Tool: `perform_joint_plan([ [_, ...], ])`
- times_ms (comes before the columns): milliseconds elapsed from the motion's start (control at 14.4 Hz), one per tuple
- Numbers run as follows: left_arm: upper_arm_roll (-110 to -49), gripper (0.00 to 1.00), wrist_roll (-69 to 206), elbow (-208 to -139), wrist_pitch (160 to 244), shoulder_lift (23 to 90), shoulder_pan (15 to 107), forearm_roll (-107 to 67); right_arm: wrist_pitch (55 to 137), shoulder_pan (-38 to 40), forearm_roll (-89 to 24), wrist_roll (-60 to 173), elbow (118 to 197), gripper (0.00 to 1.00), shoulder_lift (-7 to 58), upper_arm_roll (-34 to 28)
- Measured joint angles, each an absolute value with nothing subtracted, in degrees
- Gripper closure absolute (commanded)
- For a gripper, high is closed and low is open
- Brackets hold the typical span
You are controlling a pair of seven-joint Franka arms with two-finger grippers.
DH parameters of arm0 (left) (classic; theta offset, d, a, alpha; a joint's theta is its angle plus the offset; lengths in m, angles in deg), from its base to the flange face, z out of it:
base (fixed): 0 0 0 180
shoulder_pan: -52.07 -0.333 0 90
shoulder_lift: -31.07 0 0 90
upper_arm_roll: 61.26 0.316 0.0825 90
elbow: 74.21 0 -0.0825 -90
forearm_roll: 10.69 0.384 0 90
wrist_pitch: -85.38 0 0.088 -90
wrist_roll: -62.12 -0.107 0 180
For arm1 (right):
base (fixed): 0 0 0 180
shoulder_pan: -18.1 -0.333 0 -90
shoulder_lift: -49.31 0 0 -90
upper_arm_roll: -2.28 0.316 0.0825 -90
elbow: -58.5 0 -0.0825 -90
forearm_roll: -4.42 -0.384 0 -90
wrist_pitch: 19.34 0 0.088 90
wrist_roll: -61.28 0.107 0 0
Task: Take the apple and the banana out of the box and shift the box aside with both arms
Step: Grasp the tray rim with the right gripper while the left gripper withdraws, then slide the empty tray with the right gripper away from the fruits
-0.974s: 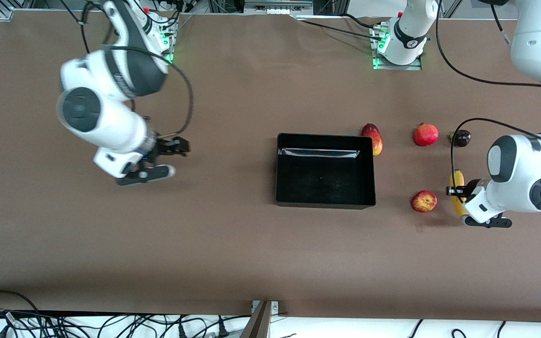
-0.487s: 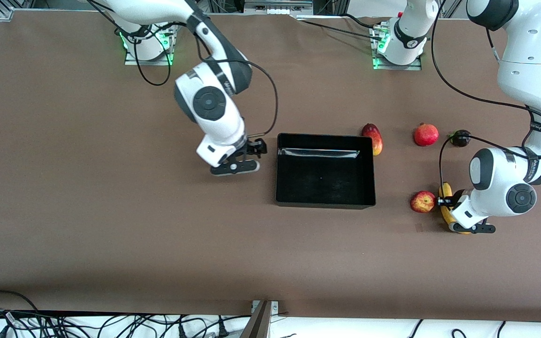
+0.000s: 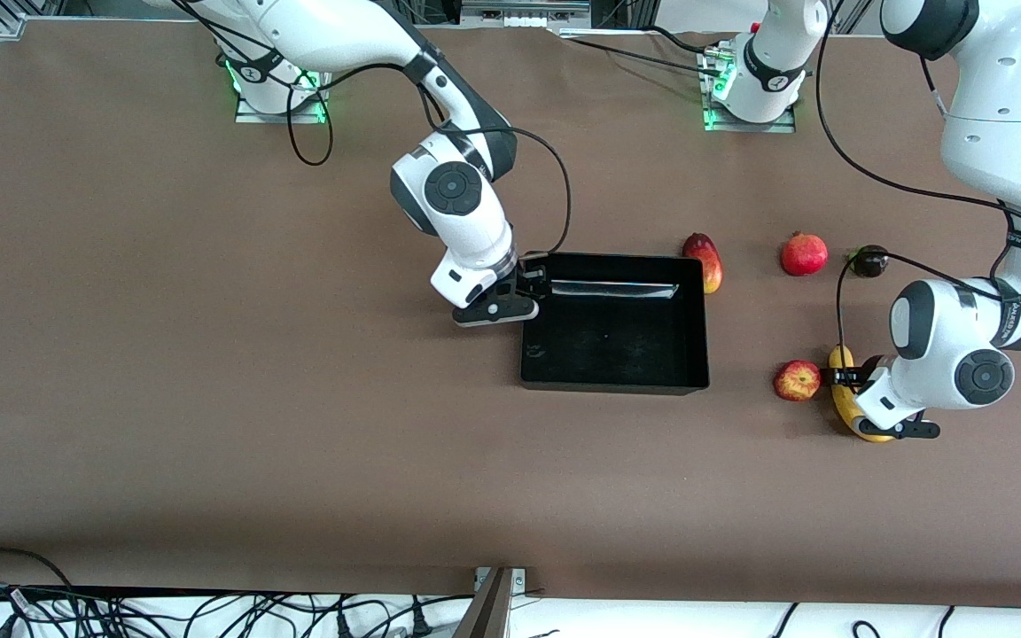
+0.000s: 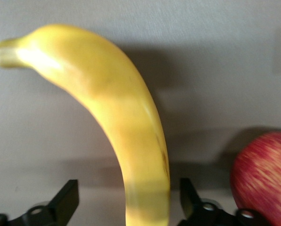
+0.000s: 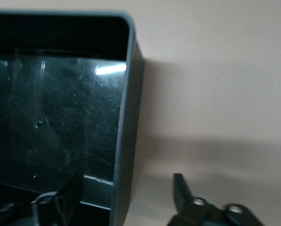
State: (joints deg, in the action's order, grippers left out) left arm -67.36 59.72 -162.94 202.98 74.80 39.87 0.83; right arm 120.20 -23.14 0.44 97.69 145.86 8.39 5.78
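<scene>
The black box (image 3: 617,346) sits mid-table, open and empty. My right gripper (image 3: 530,282) is open at the box's wall toward the right arm's end. In the right wrist view that wall (image 5: 126,117) stands between my right gripper's (image 5: 124,200) spread fingers. The yellow banana (image 3: 841,361) lies toward the left arm's end, with the red-yellow apple (image 3: 798,380) beside it. My left gripper (image 3: 840,381) is open, low over the banana's middle. In the left wrist view the banana (image 4: 131,132) runs between my left gripper's (image 4: 128,207) fingers, not clamped, and the apple (image 4: 265,179) is beside one finger.
A mango (image 3: 705,260) lies against the box's corner toward the left arm's end. A pomegranate (image 3: 804,254) and a small dark fruit (image 3: 870,261) lie farther from the front camera than the apple and banana. The brown table is bare toward the right arm's end.
My right arm has swung from the right arm's end of the table to the box's wall. My left gripper has lowered the banana to the table and let it go, closer to the apple.
</scene>
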Motion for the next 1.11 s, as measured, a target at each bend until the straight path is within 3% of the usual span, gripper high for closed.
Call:
perform_joint_plan([
  [139, -67.52, 0.00, 59.72, -161.58, 196.64, 71.16, 40.77, 0.83, 122.45, -24.12, 0.44, 98.12, 145.81, 1.00, 6.06, 5.78],
  [348, -67.89, 0.00, 59.56, -161.16, 187.23, 63.12, 41.65, 0.76, 124.13, -24.36, 0.43, 98.40, 145.51, 1.00, 4.10, 5.69],
  [695, -68.58, 0.00, 59.03, -161.04, 179.35, 52.13, 42.55, -6.92, 122.22, -23.71, 0.44, 98.56, 144.64, 1.00, 4.61, 4.27],
  [1113, -68.50, 0.00, 59.02, -160.45, 175.12, 38.36, 44.09, -10.70, 103.28, -13.01, 0.46, 94.81, 145.03, 1.00, 16.51, 2.66],
])
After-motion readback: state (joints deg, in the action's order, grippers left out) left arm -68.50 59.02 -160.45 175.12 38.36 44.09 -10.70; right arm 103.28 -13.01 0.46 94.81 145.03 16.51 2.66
